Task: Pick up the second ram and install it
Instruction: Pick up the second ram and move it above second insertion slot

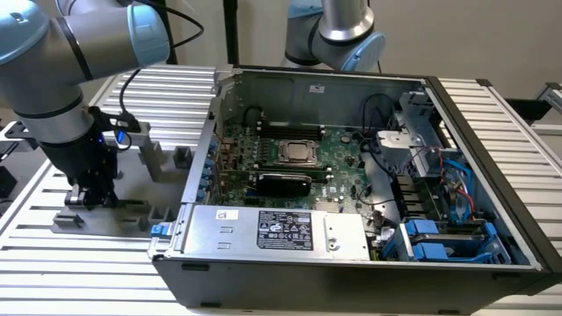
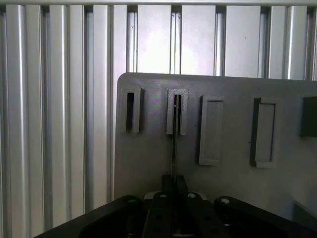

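Observation:
The second ram (image 2: pixel 174 148) shows edge-on as a thin dark line, its far end standing in a narrow slot (image 2: pixel 177 115) of the grey fixture plate (image 2: pixel 233 178). My gripper (image 2: pixel 174 179) is closed around the near end of the stick, one finger on each side. In the exterior view my gripper (image 1: pixel 88 197) is low over the same fixture plate (image 1: pixel 127 222), on that view's left, outside the open computer case (image 1: pixel 491 171). The motherboard's memory slots (image 1: pixel 290 127) lie at the back of the case, behind the silver processor (image 1: pixel 297 152).
An empty narrow slot (image 2: pixel 130 111) sits beside the ram's slot, with two wider pockets (image 2: pixel 211 130) further along. Grey fixture blocks (image 1: pixel 151 158) stand near my arm. Inside the case are a black card (image 1: pixel 281 182), a power supply (image 1: pixel 276 230) and blue drive bays (image 1: pixel 439 240).

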